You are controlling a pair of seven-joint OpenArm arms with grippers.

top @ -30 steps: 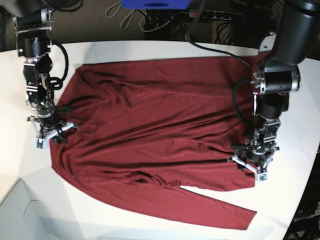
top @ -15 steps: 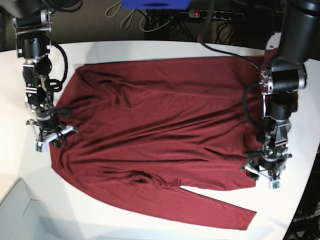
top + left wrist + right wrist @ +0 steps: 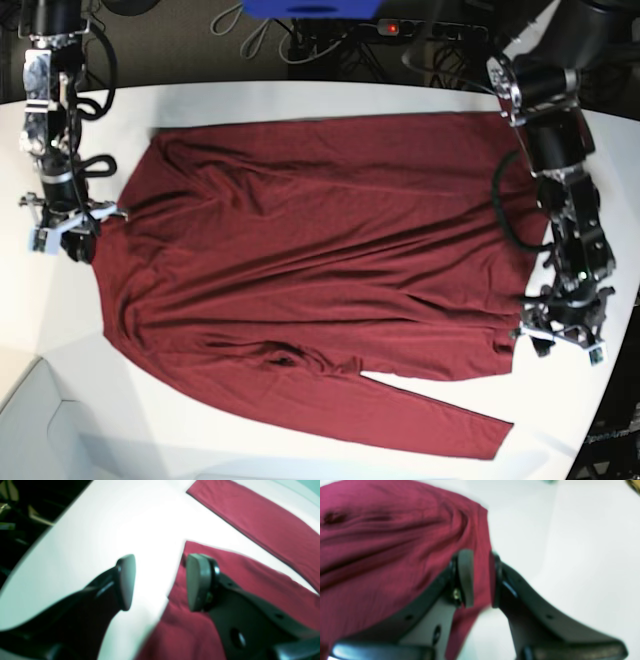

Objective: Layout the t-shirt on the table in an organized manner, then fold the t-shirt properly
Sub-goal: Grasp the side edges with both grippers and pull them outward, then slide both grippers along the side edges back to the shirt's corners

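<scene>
Most of the layout looks done, the t-shirt (image 3: 310,270) lying nearly flat across the worktop (image 3: 300,95) with no fold yet, while the right gripper (image 3: 478,577) is opening, empty, just off its 9 o'clock edge and the left gripper (image 3: 157,582) gapes empty at 4 o'clock.

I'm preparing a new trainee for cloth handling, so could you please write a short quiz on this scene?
1. True or false: the left gripper has its jaws open.
2. Which one pinches the edge of the dark red, thin-fabric long-sleeved t-shirt: A, left gripper; B, right gripper; C, neither?
3. Fill in: the smooth, curved-edged tabletop under the t-shirt is ___ in colour.
Key: 1 true; 2 C; 3 white.
</scene>
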